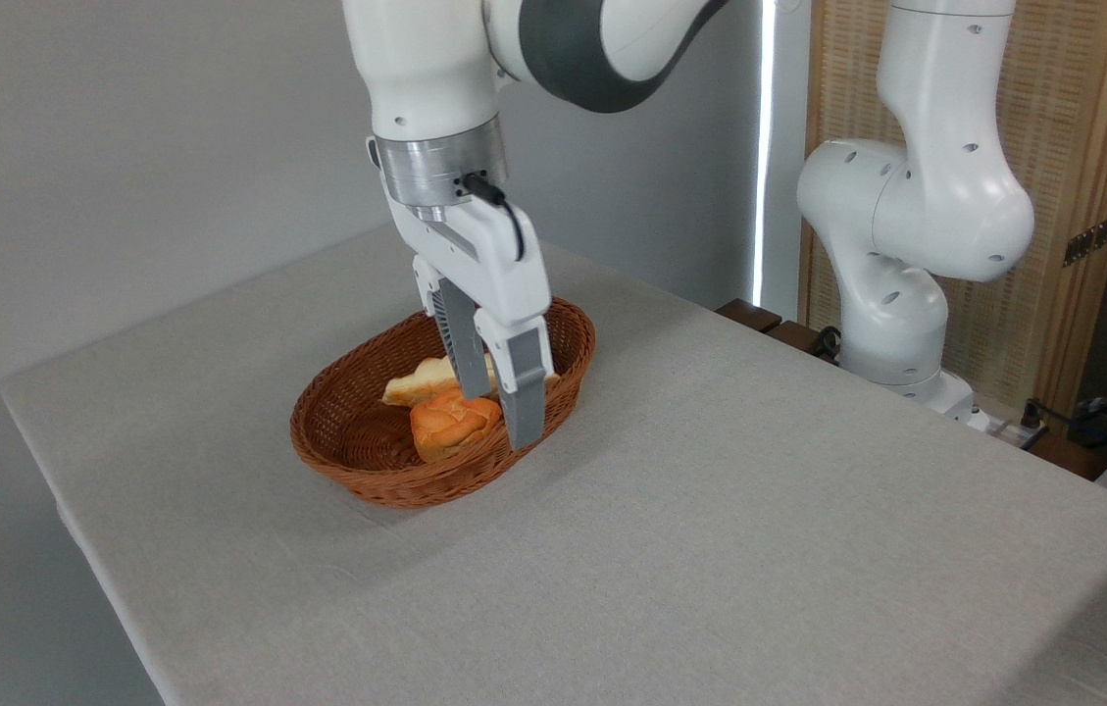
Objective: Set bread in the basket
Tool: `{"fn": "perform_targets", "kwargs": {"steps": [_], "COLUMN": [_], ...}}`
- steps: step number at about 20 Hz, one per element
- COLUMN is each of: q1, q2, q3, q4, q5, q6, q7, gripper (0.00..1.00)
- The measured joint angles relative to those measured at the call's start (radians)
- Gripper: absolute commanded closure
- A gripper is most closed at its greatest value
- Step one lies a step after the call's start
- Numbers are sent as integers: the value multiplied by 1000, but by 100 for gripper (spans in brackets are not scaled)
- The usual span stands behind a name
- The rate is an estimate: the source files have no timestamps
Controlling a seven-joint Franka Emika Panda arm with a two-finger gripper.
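The robot's hand (pixel 504 417) hangs open above the basket (pixel 357 469) on the tabletop (pixel 710 490); the bread (pixel 416 382) lies there behind an orange bun (pixel 450 424), apparently light, soft, best gripped mid-loaf.

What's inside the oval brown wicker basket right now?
The oval brown wicker basket holds a small round orange bun and a pale golden loaf. The gripper covers the loaf's right part.

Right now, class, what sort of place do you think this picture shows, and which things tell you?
Probably a robotics lab set up for a test: a white Franka arm fixed beside a cloth-covered table, its gripper over a wicker basket, cables at the edge.
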Motion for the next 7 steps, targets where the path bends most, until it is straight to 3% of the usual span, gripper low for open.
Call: {"fn": "perform_targets", "kwargs": {"steps": [3,7], "q1": [1,1], "q2": [0,0], "q3": [40,49], "q4": [19,26], "q5": [0,0], "q6": [0,0], "q7": [-67,-90], "gripper": [0,0]}}
